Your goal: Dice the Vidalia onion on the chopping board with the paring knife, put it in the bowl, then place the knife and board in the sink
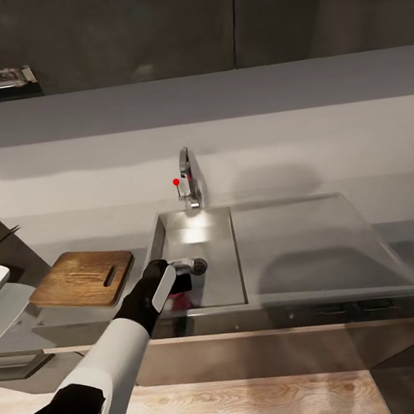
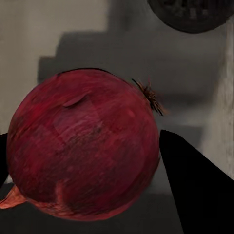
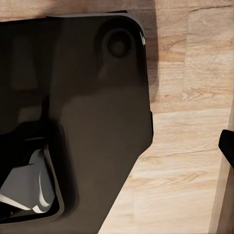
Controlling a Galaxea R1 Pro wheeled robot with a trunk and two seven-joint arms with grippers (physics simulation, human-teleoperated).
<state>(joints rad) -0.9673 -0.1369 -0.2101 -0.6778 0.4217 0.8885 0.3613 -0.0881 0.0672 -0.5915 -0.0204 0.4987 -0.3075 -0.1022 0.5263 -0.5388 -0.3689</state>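
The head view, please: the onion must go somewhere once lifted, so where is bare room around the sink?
The wooden chopping board left of the steel sink is bare on top. The flat drainboard right of the basin is bare too. It is crowded in the basin's front corner, where the left gripper flanks the red onion beside the drain.

Between the jaws, the dark red round onion (image 2: pixel 83 146) hides one black finger (image 2: pixel 3 161); whether the pads touch it is unclear.

A pale grey wall (image 1: pixel 289 135) rises under dark upper cabinets (image 1: pixel 140 24), while light wood-plank floor (image 1: pixel 250 406) runs below the lower cabinet fronts (image 1: pixel 329 311).
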